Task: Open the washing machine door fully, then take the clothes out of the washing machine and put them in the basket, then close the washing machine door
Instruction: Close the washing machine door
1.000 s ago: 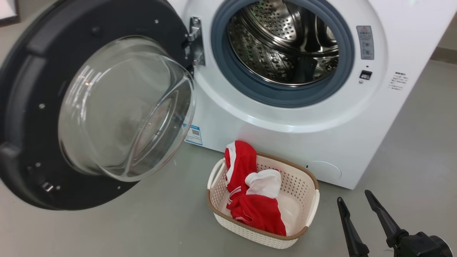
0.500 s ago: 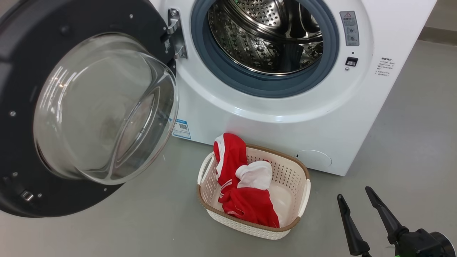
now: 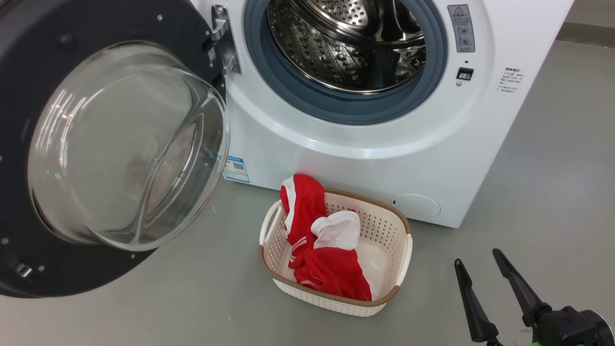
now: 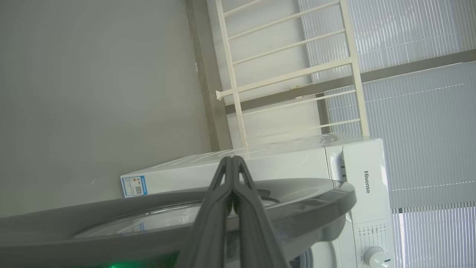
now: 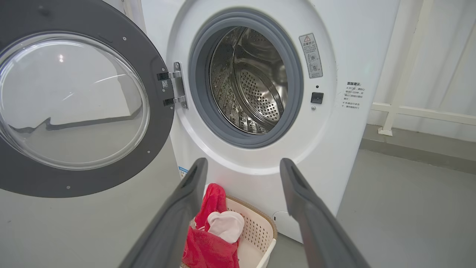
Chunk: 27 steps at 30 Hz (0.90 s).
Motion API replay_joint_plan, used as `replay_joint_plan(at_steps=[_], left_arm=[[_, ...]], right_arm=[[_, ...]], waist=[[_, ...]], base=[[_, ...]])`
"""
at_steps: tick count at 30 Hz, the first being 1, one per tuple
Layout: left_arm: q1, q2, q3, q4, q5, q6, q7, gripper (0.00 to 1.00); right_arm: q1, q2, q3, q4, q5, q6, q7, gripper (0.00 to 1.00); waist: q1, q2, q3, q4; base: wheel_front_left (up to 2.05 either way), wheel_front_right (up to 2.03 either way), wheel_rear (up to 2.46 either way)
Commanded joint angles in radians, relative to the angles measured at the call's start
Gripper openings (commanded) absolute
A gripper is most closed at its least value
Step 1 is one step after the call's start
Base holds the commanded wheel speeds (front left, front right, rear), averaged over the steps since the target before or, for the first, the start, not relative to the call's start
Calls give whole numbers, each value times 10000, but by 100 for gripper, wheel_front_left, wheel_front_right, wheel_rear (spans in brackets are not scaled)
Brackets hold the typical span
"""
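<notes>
Heaped in the basket (image 3: 331, 303), the red-and-white clothes (image 3: 325, 269) spill one fold over its far-left rim, while the steel drum (image 3: 331, 53) of the washing machine (image 3: 365, 168) shows perforated wall all round. The washing machine door (image 3: 91, 276) stands wide open at left, above grey floor (image 3: 538, 192). The right gripper (image 3: 476, 256) hovers with fingers apart, right of the basket; the left gripper (image 4: 231, 160), fingers pressed together, lies across the door's rim.
</notes>
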Motion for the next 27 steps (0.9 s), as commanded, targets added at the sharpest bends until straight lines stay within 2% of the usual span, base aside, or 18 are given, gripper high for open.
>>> replay_joint_plan(at_steps=[1,17,27], left_arm=[[-215,576,9,-202,-64,-150,134,0],[79,46,-513,-341,-135,-249,1267,0],[466,-564,-285,-1409,-759,-68,2088,0]], right_arm=[[-357,-133,201,-253,-9,63,-51,100],[-409,-133,174,-76,222,63,-281,100],[-507,-133,178,98,434,63,-387,100]], waist=[[0,0,-23,-19],[0,0,-16,116],[0,0,77,116]], base=[[0,0,0],[0,0,0],[0,0,0]])
